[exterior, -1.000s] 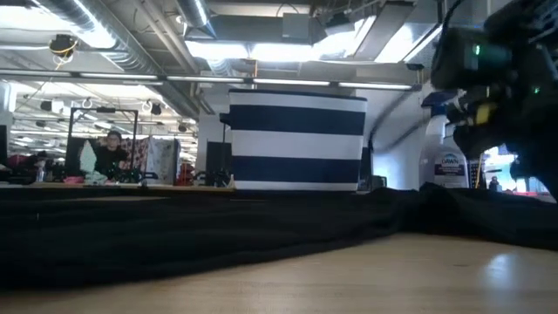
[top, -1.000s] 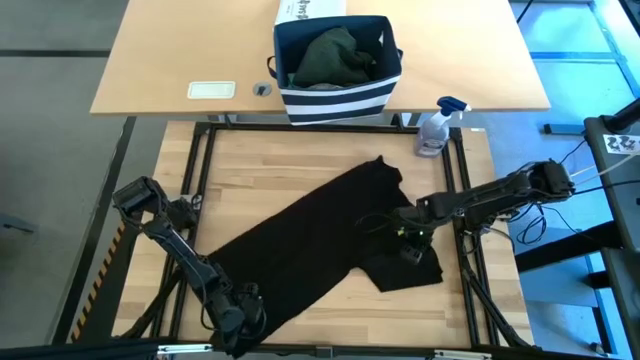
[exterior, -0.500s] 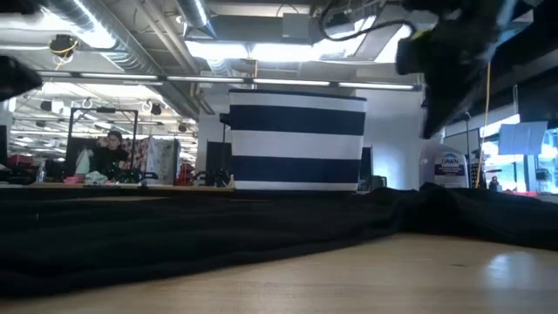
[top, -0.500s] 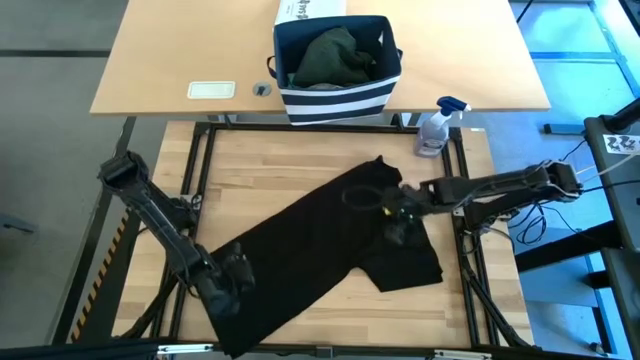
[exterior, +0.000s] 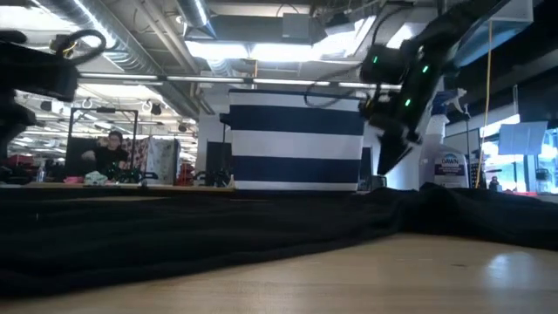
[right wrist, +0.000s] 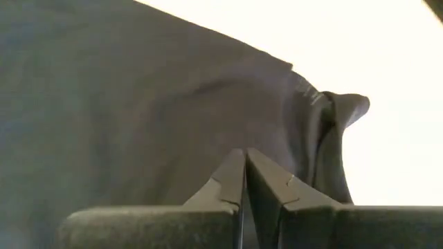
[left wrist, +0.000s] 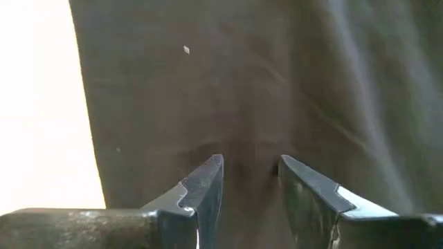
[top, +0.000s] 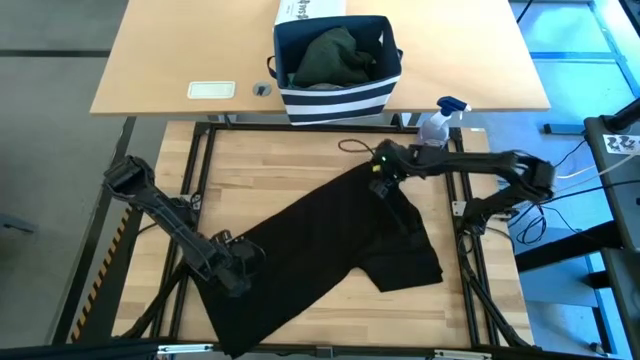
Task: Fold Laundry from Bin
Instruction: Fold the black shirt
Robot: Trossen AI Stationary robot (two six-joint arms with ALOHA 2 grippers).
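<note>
Evenly bright from above, with soft, weak shadows. Ceiling lamps (exterior: pixel 261 51) glaring in the low view. Bare table (left wrist: pixel 34 104) washed out to white in both wrist views. Near cloth (exterior: pixel 174 235) blurred, almost featureless black.

A black garment (top: pixel 330 240) lies on a pale wood table (top: pixel 300 150). The bin (top: pixel 338 98) is dark navy with white horizontal stripes and holds dark green cloth (top: pixel 332 56). The spray bottle (top: pixel 436 128) is clear with a blue trigger.
</note>
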